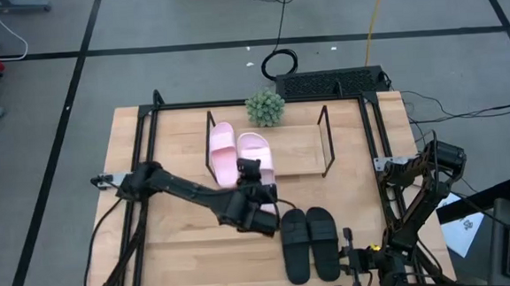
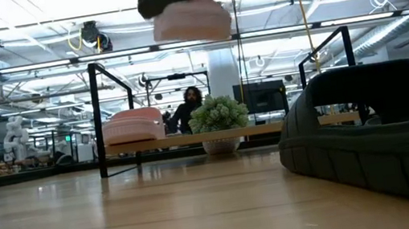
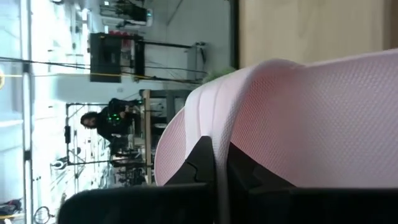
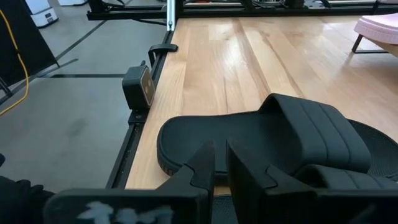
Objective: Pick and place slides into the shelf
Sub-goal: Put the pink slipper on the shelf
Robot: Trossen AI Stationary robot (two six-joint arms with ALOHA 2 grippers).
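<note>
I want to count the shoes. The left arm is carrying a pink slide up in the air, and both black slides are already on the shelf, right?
Not quite. The two matte black slide sandals lie on the big wooden tabletop, not the low wooden shelf, as the high view shows. The left fingers do hold a pale pink slide sandal aloft.

Pale pink slides point(image 1: 238, 157), matte black slides point(image 1: 310, 243), light wooden shelf point(image 1: 296, 149), seemingly green plant point(image 1: 265, 108).

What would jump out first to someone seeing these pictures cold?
Probably the pale pink slide held up in the air by the left gripper, shut on it, just in front of the shelf, where its mate already sits at the left end. Next, the black pair lying side by side on the table near the front edge, by the waiting right gripper.
</note>
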